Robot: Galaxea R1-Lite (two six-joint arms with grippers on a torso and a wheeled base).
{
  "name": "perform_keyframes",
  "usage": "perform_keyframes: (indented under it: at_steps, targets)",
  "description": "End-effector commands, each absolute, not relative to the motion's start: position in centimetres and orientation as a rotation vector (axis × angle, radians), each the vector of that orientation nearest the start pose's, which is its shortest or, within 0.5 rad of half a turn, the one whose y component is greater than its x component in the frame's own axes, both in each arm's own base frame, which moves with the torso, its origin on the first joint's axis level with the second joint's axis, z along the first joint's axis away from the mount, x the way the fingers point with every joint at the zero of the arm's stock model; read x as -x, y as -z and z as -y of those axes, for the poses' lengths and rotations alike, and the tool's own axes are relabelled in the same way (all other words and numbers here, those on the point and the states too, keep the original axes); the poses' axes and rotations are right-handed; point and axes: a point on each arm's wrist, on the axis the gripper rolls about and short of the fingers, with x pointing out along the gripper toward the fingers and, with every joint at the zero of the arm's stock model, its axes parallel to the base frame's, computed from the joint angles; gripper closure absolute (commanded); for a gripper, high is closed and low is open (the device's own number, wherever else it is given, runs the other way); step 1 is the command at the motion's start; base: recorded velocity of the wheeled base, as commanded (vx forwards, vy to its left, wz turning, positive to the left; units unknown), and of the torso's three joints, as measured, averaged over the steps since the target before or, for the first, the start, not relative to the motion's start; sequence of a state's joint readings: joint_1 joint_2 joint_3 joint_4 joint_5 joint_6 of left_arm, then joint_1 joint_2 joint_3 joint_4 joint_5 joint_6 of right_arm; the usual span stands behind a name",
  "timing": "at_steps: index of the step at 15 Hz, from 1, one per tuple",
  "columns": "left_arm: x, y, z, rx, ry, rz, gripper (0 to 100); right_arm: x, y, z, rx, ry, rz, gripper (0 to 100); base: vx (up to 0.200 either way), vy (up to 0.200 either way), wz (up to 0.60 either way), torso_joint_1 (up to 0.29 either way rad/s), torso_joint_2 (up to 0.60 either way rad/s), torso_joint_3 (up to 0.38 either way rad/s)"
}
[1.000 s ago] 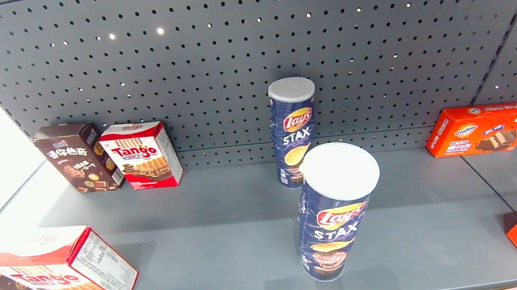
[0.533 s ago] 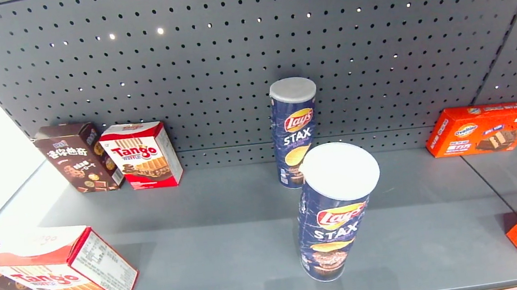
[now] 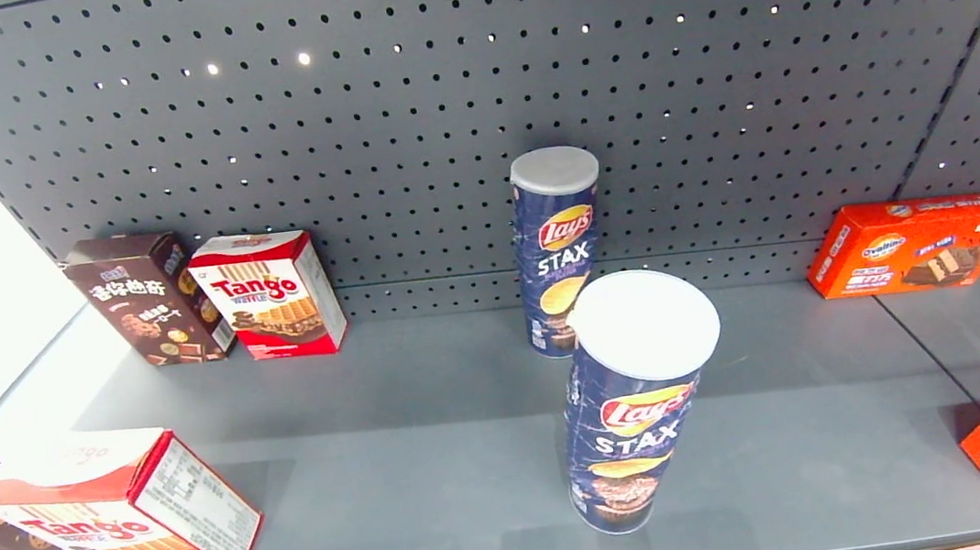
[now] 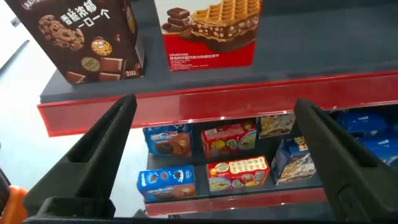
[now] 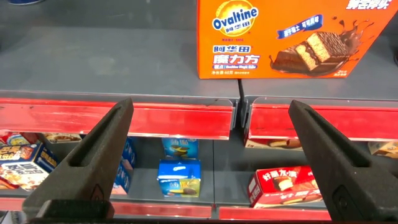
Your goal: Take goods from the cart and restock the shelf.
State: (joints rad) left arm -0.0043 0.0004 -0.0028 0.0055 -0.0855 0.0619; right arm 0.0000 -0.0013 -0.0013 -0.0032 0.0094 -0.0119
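Shelf (image 3: 439,474) is carrying two upright cans (image 3: 631,416) and six boxes (image 3: 270,291). Left end effector (image 4: 214,106) and right end effector (image 5: 211,107) are standing spread apart.

We see a dark grey pegboard (image 3: 710,102) patterned with rows of small holes; the shelf (image 3: 438,465) is plain grey, its edge strip (image 4: 249,99) red; front can (image 3: 629,444) and back can (image 3: 557,258) are navy, lids (image 3: 643,324) white and grey; wafer box (image 3: 271,295) red-and-white; cookie box (image 3: 146,296) brown; right box (image 3: 911,245) orange.
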Motion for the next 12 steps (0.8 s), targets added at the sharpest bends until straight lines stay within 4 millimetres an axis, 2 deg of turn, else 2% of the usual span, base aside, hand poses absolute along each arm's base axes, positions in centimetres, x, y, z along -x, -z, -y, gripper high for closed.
perform_keyframes:
  at_steps: [1,2,3,5,6,7,9,10,11,12]
  targets:
    - [2.3,-7.6,0.2,-0.063,0.092,-0.005,0,2.6,-12.6,-0.1,0.000,-0.022,0.075,0,0.000,0.000,0.00,0.000,0.00,0.000]
    - [2.3,-7.6,0.2,-0.063,0.092,-0.005,0,-0.2,-17.0,-0.1,-0.042,-0.047,-0.050,0,0.000,0.000,0.00,0.000,0.00,0.000]
    - [2.3,-7.6,0.2,-0.064,0.092,-0.005,0,-0.6,-19.0,-0.2,-0.009,-0.143,-0.010,0,0.000,0.000,0.00,0.000,0.00,0.000]
    - [2.3,-7.6,0.2,-0.064,0.092,-0.003,0,-2.7,-20.9,-0.6,0.071,-0.261,-0.052,0,0.000,0.000,0.00,0.000,0.00,0.000]
    - [2.3,-7.6,0.2,-0.064,0.092,-0.003,0,-5.1,-22.1,-1.1,0.077,-0.308,-0.107,0,0.000,0.000,0.00,0.000,0.00,0.000]
    - [2.3,-7.6,0.2,-0.064,0.092,-0.005,0,-7.0,-22.7,-1.7,0.082,-0.366,-0.153,0,0.000,0.000,0.00,0.000,0.00,0.000]
    - [2.3,-7.6,0.2,-0.062,0.092,-0.006,0,-9.3,-23.2,-2.9,0.103,-0.427,-0.204,0,0.000,0.000,0.00,0.000,0.00,0.000]
    - [2.3,-7.6,0.2,-0.063,0.085,-0.005,0,-11.9,-22.6,-4.3,0.166,-0.491,-0.254,0,0.000,0.000,0.00,0.000,0.00,0.000]
    - [2.3,-7.6,0.2,-0.063,0.085,-0.005,0,-11.9,-22.6,-4.3,0.166,-0.491,-0.254,0,0.000,0.000,0.00,0.000,0.00,0.000]
    - [2.3,-7.6,0.1,-0.066,0.048,-0.006,0,-14.2,-21.4,-5.5,0.233,-0.530,-0.285,0,0.000,0.000,0.00,0.000,0.00,0.000]
